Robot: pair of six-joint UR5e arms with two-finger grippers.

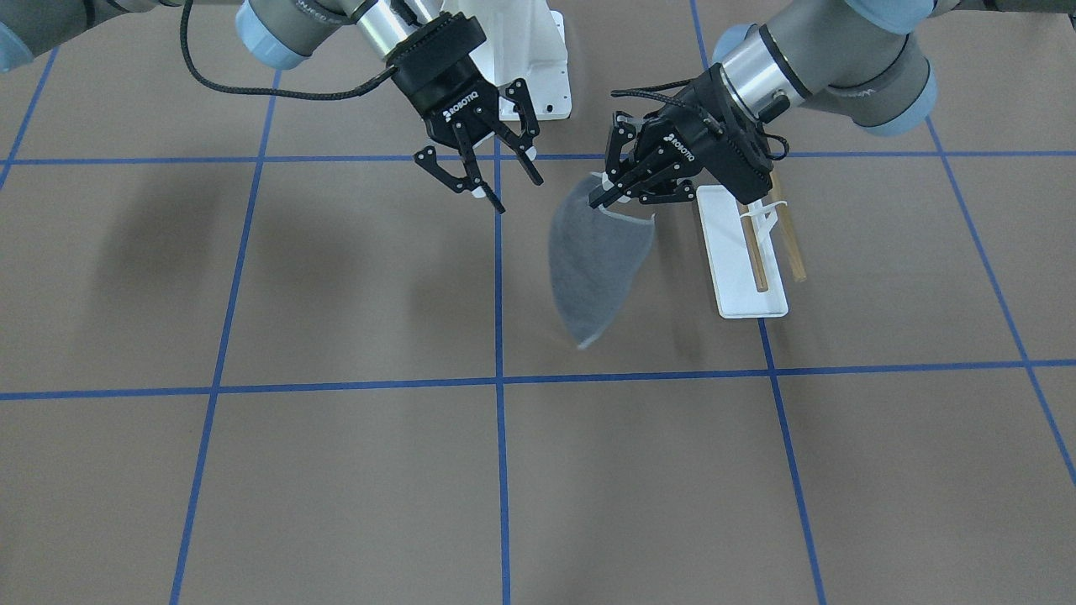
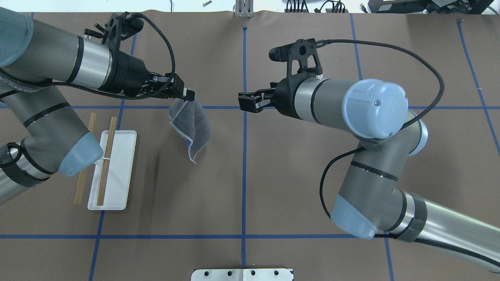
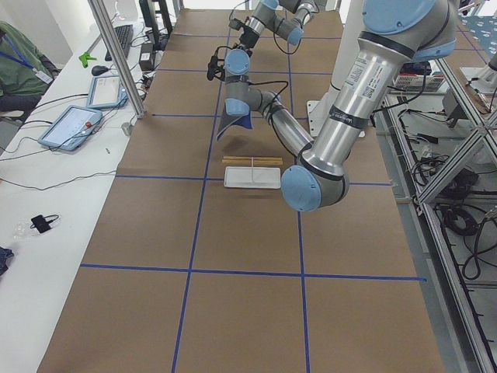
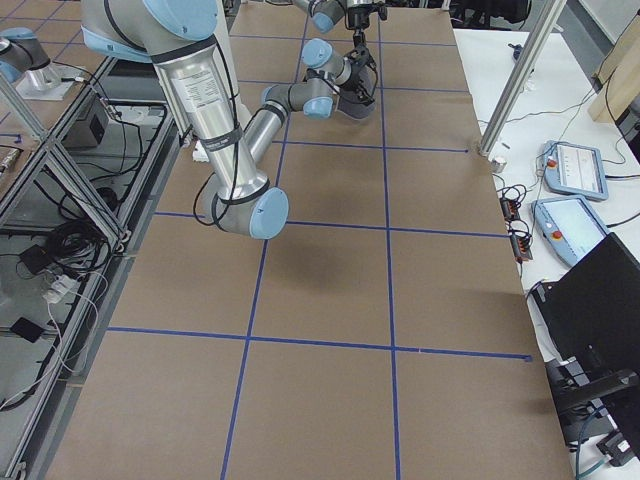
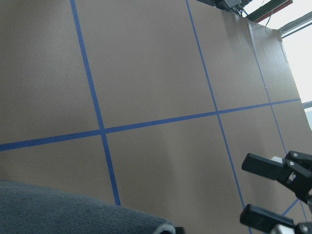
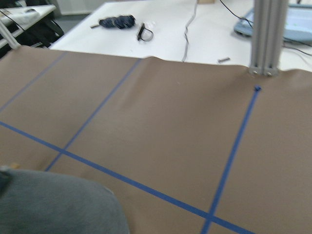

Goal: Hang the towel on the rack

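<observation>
Rack [image 2: 122, 164] sat nearest, L side of table, both dowels [image 2: 104, 175] bare, nothing hung yet. Just right of it & farther out, towel [image 2: 194, 127] dangled in air as a limp fold, apart from rack. L gripper [image 2: 183, 93] clenched on its top corner only. R gripper [image 2: 243, 101] farther right, fingers spread, empty, near towel but not touching.

Risks IMO:
- One-corner pinch: cloth could slip out, or land bunched & slide off dowels.
- Dragging it across could snag a dowel & tip the light rack.
- L elbow hung over rack & could clip it.
</observation>
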